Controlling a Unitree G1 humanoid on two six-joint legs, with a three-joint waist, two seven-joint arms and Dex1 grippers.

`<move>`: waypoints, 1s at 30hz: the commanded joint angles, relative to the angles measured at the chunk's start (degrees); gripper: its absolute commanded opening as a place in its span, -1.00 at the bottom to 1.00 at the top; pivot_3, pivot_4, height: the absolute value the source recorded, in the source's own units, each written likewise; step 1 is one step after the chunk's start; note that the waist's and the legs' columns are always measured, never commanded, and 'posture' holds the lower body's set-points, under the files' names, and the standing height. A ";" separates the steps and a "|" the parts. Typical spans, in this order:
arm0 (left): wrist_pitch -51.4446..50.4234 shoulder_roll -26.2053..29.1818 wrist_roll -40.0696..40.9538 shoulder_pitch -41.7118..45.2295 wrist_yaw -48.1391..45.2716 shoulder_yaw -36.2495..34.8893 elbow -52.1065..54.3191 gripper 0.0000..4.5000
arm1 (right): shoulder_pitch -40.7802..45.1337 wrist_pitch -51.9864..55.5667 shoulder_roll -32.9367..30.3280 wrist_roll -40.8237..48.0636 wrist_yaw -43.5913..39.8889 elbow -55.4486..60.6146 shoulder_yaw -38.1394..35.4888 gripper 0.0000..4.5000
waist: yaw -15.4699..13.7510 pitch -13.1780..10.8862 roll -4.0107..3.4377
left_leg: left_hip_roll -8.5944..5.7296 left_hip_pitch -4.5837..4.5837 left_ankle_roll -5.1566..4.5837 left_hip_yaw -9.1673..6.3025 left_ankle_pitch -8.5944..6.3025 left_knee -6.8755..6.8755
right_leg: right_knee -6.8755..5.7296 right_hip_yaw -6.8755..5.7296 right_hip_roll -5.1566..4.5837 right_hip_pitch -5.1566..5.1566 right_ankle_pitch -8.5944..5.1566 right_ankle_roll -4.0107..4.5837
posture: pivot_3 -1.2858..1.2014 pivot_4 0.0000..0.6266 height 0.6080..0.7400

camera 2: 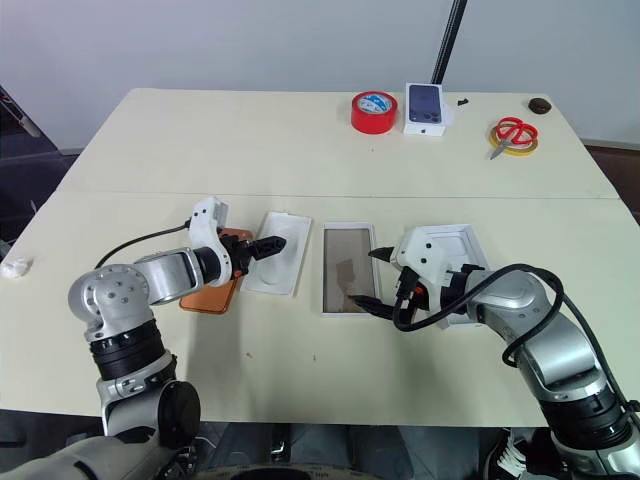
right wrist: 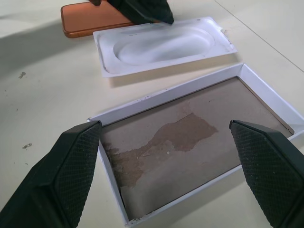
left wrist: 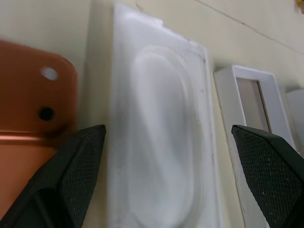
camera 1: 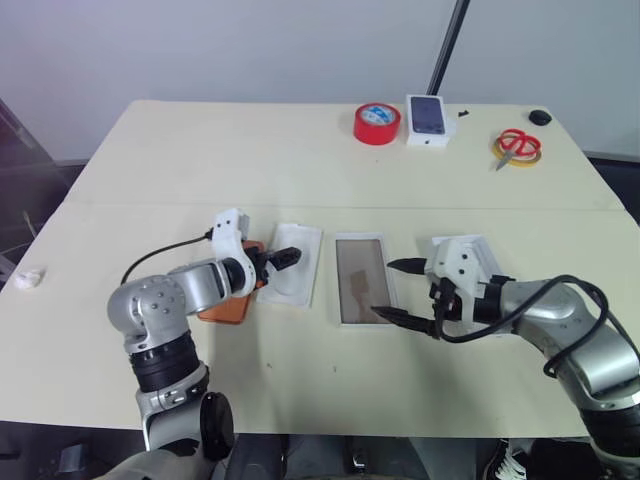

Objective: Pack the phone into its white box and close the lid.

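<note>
The copper-orange phone [camera 1: 225, 305] lies flat on the table, partly under my left forearm; its corner with small lens holes shows in the left wrist view [left wrist: 38, 90]. My left gripper [camera 1: 287, 258] is open over the white insert [camera 1: 295, 270] with an oval recess, just right of the phone. The white box [camera 1: 361, 281] lies open beside the insert, its brownish inside [right wrist: 190, 137] showing. My right gripper [camera 1: 400, 291] is open at the box's right edge, its fingers [right wrist: 71, 161] straddling the near end, nothing between them.
A deeper white tray [camera 1: 470, 248] lies under my right hand. At the table's far side are a red tape roll [camera 1: 377, 123], a small white carton [camera 1: 427, 118] picturing a dark phone, red scissors [camera 1: 517, 146] and a black knob [camera 1: 540, 117]. A crumpled white scrap [camera 1: 28, 277] lies far left.
</note>
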State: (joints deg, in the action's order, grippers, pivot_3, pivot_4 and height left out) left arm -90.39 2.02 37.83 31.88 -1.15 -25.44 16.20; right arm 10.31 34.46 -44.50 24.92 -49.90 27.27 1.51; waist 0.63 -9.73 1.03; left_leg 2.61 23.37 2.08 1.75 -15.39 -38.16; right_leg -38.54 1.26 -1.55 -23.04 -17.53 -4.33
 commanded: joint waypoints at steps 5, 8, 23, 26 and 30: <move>-0.48 -1.79 -1.55 2.13 0.01 -2.97 -2.38 0.75 | 1.22 -0.91 -0.37 0.13 -0.28 1.14 -0.88 1.00 | -0.01 0.00 0.00 | -0.01 0.00 0.00 0.00 0.00 0.00 | 0.00 0.00 0.00 0.00 0.00 0.00 | 0.03 -0.52 0.87; -0.02 -1.80 -2.31 2.27 0.09 -4.17 -2.97 0.19 | 1.44 -0.49 -0.94 0.61 -0.95 1.77 -0.97 1.00 | 0.02 -0.01 0.01 | -0.01 0.00 0.00 0.00 0.00 0.00 | 0.00 0.00 0.01 0.00 0.00 0.00 | 0.03 -0.52 0.87; -1.29 -3.08 -2.26 3.31 -1.33 -10.73 -1.54 -0.97 | 1.55 -3.04 -5.82 -8.72 -5.54 3.18 12.15 1.00 | 0.05 -0.02 0.04 | -0.01 0.00 0.00 -0.03 0.00 0.00 | 0.01 -0.03 0.00 0.00 0.00 0.00 | 0.03 -0.52 0.87; -1.98 -3.03 -1.37 4.14 -2.15 -13.20 -0.24 -1.00 | 2.28 -5.19 -4.70 -12.89 -4.73 0.64 15.88 0.64 | 0.07 -0.03 0.05 | -0.01 0.00 0.01 -0.03 0.01 0.00 | 0.01 -0.03 0.00 0.00 0.00 0.00 | 0.03 -0.52 0.87; -2.11 -2.79 0.29 4.62 -2.71 -16.08 1.81 -1.00 | 3.72 -8.55 -2.84 -17.06 -4.11 -1.74 18.70 -0.26 | 0.04 -0.03 0.06 | 0.00 0.00 0.06 -0.03 0.03 0.01 | 0.01 -0.03 -0.01 -0.01 0.00 0.00 | 0.03 -0.52 0.87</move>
State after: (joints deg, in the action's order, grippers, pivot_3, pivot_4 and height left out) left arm -92.00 -1.10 36.08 35.05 -2.99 -40.00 15.55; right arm 12.90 28.06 -47.99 9.34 -54.31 25.25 19.91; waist 0.67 -9.76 1.08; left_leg 2.61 23.37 2.17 1.72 -15.34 -38.16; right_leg -38.53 1.23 -1.56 -23.05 -17.53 -4.33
